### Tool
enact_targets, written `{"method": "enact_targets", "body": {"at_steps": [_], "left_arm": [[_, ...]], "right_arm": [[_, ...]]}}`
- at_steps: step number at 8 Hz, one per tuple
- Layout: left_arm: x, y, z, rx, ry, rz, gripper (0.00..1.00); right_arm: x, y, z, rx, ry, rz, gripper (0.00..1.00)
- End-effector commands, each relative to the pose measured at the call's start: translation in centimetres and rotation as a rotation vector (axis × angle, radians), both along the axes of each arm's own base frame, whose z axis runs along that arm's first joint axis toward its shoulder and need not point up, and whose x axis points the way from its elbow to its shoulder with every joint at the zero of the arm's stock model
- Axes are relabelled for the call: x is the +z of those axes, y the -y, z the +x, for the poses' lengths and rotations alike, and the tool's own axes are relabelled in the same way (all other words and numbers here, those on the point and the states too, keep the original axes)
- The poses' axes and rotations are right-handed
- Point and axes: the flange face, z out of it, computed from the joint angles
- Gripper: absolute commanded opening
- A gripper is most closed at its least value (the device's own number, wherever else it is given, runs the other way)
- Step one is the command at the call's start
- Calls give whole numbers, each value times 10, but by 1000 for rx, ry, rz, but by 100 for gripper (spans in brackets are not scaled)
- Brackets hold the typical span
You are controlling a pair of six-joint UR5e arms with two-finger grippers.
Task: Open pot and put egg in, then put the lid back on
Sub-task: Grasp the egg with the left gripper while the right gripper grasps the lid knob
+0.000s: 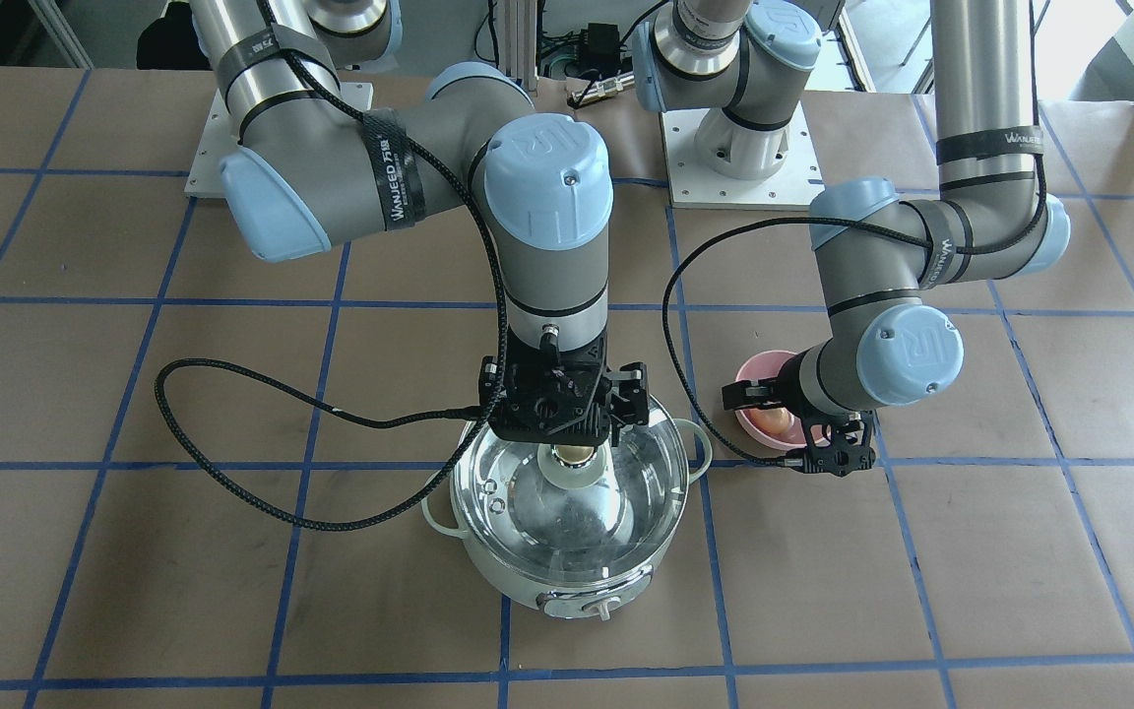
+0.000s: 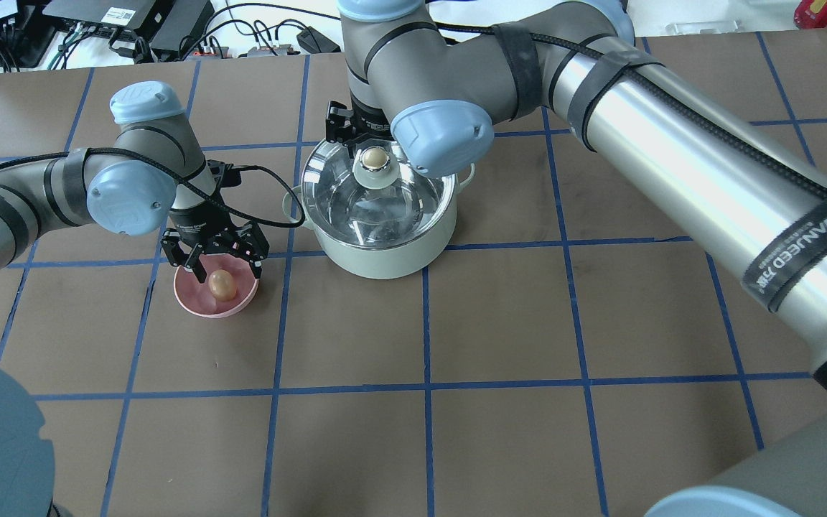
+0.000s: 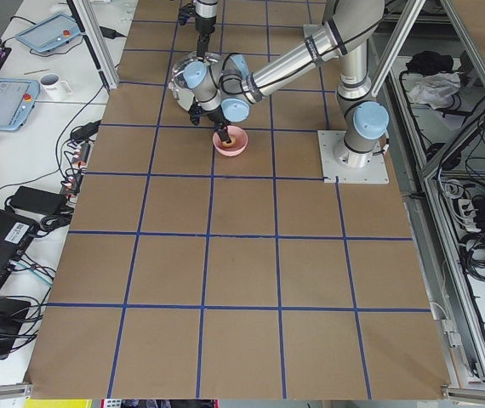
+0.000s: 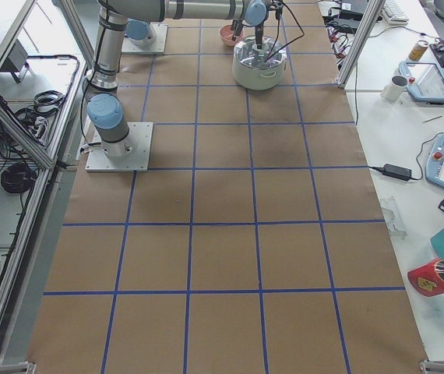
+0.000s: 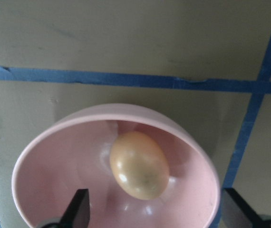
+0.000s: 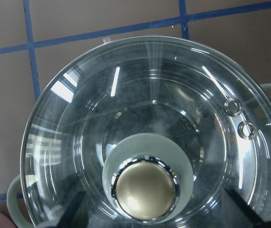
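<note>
The mint-green pot (image 2: 385, 258) stands mid-table with the clear glass lid (image 1: 528, 492) lying on it. The lid's beige-gold knob (image 6: 145, 190) is up. My right gripper (image 1: 572, 433) hangs straight over the knob, open, with one finger on each side of it and not closed on it. The brown egg (image 2: 221, 285) lies in a small pink bowl (image 2: 194, 305) to the pot's left. My left gripper (image 2: 223, 264) is open just above the bowl, its fingertips (image 5: 78, 211) on either side of the egg (image 5: 139, 165) without touching it.
The brown table is marked with a blue tape grid (image 2: 424, 323). Cables loop in the air from my grippers to my arms. The pot's control knob (image 1: 595, 609) faces away from me. Both arm bases are at the table's robot side (image 1: 739, 148).
</note>
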Motion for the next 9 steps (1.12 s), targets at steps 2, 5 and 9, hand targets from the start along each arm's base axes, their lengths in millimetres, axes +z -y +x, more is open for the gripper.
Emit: {"method": "enact_targets", "body": {"at_steps": [2, 5, 9], "left_arm": [[18, 5, 2, 27, 10, -27, 97], [-2, 1, 6, -8, 1, 12, 97], [-12, 1, 9, -32, 23, 35, 97]], "right_arm": [[-13, 1, 7, 11, -2, 11, 95], [-13, 1, 7, 17, 5, 12, 49], [-2, 2, 7, 88, 3, -14, 0]]}}
